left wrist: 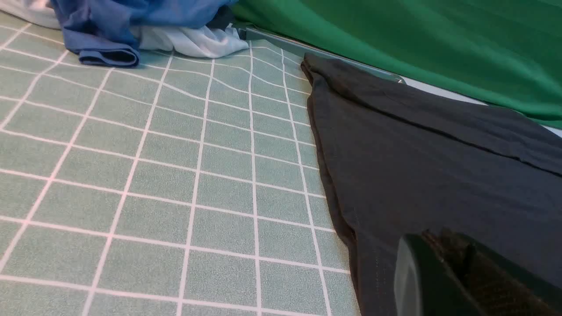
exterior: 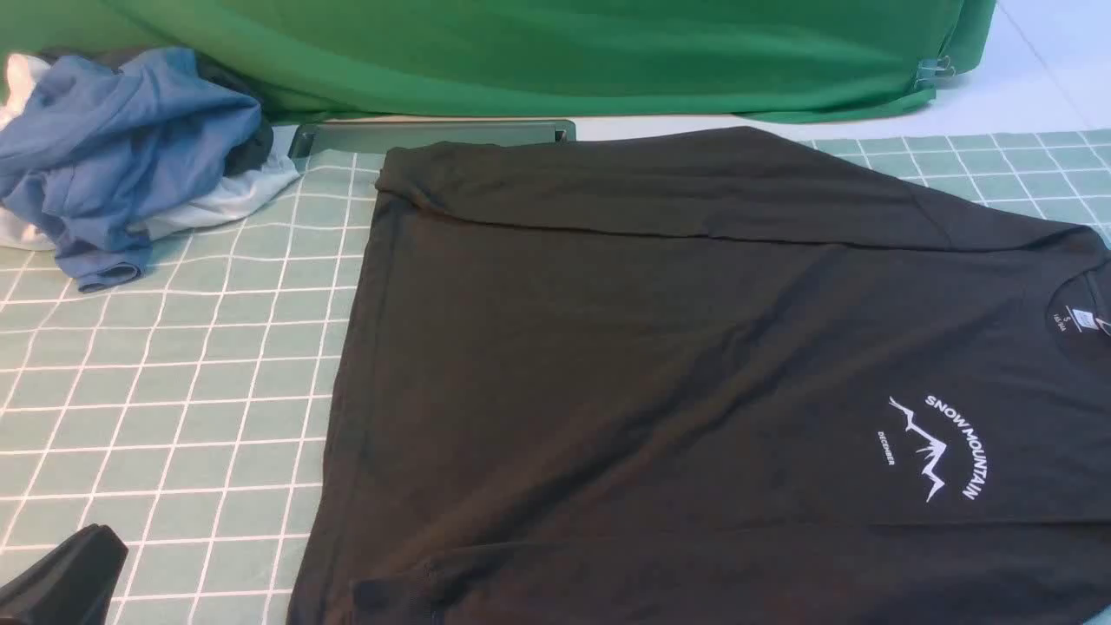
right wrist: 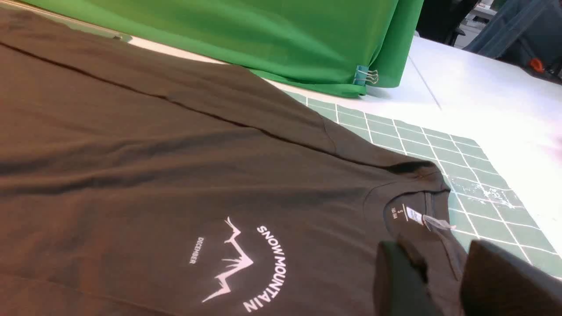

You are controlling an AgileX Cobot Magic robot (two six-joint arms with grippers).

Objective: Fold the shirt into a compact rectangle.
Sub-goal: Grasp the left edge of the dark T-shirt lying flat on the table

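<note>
The black shirt (exterior: 660, 347) lies flat on the green grid mat (exterior: 174, 417), with its white mountain print (exterior: 933, 447) and neck label (exterior: 1081, 319) toward the right. Its far edge is folded over in a long band (exterior: 694, 187). My left gripper (left wrist: 461, 252) is shut with nothing in it. In the front view it shows only as a dark shape (exterior: 61, 582) at the near left, apart from the shirt's hem. My right gripper (right wrist: 443, 281) is open, its fingers hanging above the shirt near the collar (right wrist: 412, 210). It is out of the front view.
A heap of blue and white garments (exterior: 121, 148) sits at the far left of the mat. The green backdrop cloth (exterior: 538, 52) hangs along the back, held by a clip (right wrist: 364, 77). A grey bar (exterior: 434, 134) lies at its foot, and white tabletop (right wrist: 483, 96) lies beyond the mat.
</note>
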